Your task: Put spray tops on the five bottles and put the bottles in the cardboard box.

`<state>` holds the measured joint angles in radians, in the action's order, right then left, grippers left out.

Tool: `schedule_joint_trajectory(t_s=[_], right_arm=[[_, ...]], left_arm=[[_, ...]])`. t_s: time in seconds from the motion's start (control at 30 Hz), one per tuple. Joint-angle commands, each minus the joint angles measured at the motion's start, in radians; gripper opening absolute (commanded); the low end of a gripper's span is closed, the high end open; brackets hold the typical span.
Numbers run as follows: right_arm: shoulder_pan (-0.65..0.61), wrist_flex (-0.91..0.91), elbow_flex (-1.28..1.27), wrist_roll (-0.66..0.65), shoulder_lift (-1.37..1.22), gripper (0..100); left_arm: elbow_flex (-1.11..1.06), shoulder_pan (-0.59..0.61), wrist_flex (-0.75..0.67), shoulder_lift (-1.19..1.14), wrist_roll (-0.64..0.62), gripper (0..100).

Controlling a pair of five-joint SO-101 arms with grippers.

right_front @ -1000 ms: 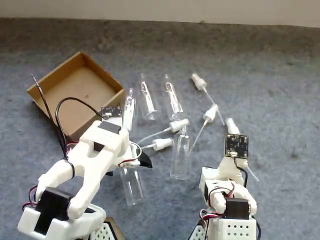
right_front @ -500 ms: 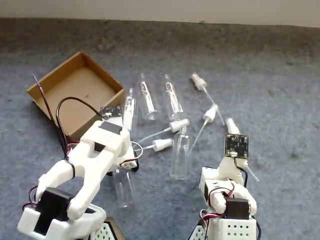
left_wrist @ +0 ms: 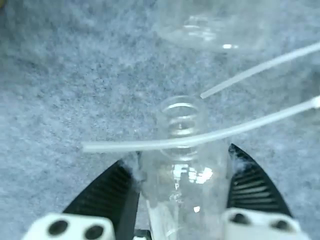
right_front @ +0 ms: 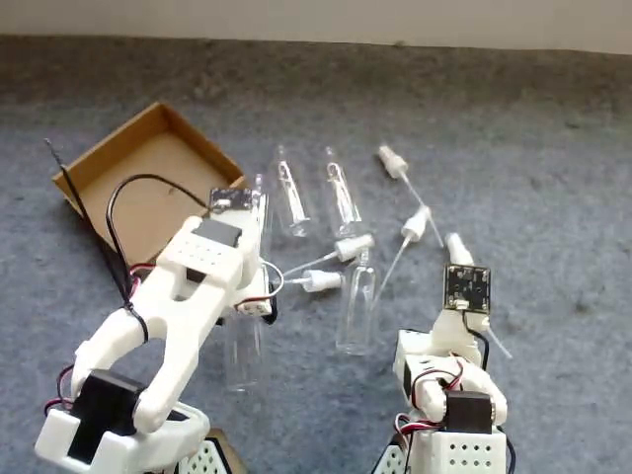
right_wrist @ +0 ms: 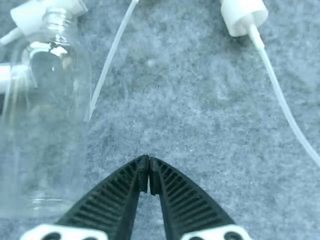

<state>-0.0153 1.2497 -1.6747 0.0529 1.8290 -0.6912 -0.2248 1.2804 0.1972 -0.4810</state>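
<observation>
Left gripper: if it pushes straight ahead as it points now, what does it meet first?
Likely the dip tube lying across the mouth of the held bottle; depth unclear.

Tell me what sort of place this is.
Probably a tabletop robot-practice setup: two small white arms over a grey felt-like cover, loose clear bottles and spray tops, a cardboard box.

White plastic arms (right_front: 193, 296), ribbed black fingers (right_wrist: 122, 200), thin black cables (right_front: 123, 193).

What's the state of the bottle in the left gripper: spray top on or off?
Off. The bottle between the left gripper's jaws has a bare, open threaded neck; a loose dip tube crosses it.
</observation>
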Motion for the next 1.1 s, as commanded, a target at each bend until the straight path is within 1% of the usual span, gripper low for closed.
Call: schedule_joint_trajectory(t_s=[0.0, 0.1, 0.23, 0.4, 0.6, 0.7, 0.77, 0.83, 0.97, 1.07], right_arm=[[-0.008, 0.005, -0.160, 0.009, 0.008, 0.5], [-0.008, 0.005, -0.160, 0.009, 0.008, 0.5], [-0.008, 0.005, -0.160, 0.009, 0.008, 0.5], [-0.008, 0.005, -0.160, 0.009, 0.008, 0.5], [-0.008, 0.005, -0.160, 0.009, 0.008, 0.5], [-0.008, 0.005, -0.160, 0.009, 0.008, 0.5], [-0.008, 0.005, -0.160, 0.009, 0.008, 0.5], [-0.008, 0.005, -0.160, 0.009, 0.008, 0.5], [-0.008, 0.005, -0.160, 0.009, 0.008, 0.5], [-0.008, 0.005, -0.160, 0.009, 0.008, 0.5]], left_arm=[[0.214, -0.002, 0.187, 0.016, 0.206, 8], [0.297, -0.010, 0.230, 0.016, 0.252, 8], [0.354, -0.007, 0.235, 0.016, 0.255, 8], [0.421, 0.010, 0.302, 0.016, 0.256, 8], [0.575, 0.174, 0.302, 0.016, 0.261, 8], [0.677, 0.231, 0.308, 0.016, 0.368, 8], [0.711, 0.231, 0.310, 0.016, 0.440, 8], [0.722, 0.217, 0.311, 0.016, 0.485, 8], [0.727, 0.153, 0.313, 0.021, 0.500, 8], [0.728, 0.058, 0.325, 0.093, 0.497, 8]])
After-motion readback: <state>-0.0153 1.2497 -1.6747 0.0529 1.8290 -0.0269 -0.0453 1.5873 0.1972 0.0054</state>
